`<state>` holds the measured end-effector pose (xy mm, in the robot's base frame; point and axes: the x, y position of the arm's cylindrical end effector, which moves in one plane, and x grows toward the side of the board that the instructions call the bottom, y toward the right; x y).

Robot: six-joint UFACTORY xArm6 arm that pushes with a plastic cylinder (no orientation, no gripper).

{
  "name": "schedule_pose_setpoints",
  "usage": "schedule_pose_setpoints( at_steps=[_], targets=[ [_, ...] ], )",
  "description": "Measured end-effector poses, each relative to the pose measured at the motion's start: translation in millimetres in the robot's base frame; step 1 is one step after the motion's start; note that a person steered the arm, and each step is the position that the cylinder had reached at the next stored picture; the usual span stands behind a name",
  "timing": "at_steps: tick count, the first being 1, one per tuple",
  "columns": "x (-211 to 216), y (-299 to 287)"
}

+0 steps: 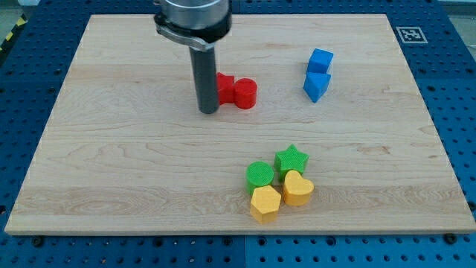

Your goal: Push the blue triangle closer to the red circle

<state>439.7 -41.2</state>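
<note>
The blue triangle (316,85) lies at the view's upper right, just below a blue cube (321,60) that touches it. The red circle (245,94) lies left of them near the board's middle top, touching another red block (224,85) that the rod partly hides. My tip (208,111) rests on the board just left of the red blocks, close to the hidden red block, and far to the left of the blue triangle.
A cluster sits at the view's lower middle: a green circle (259,175), a green star (291,158), a yellow heart (297,188) and a yellow hexagon (265,202). The wooden board (111,171) lies on a blue perforated table.
</note>
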Motion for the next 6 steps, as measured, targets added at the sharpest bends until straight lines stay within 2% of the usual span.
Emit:
schedule_pose_setpoints(
  at_steps=[1,2,3,4,6],
  targets=[
    [19,47],
    [25,123],
    [-11,213],
    [-38,250],
    [-50,232]
  ],
)
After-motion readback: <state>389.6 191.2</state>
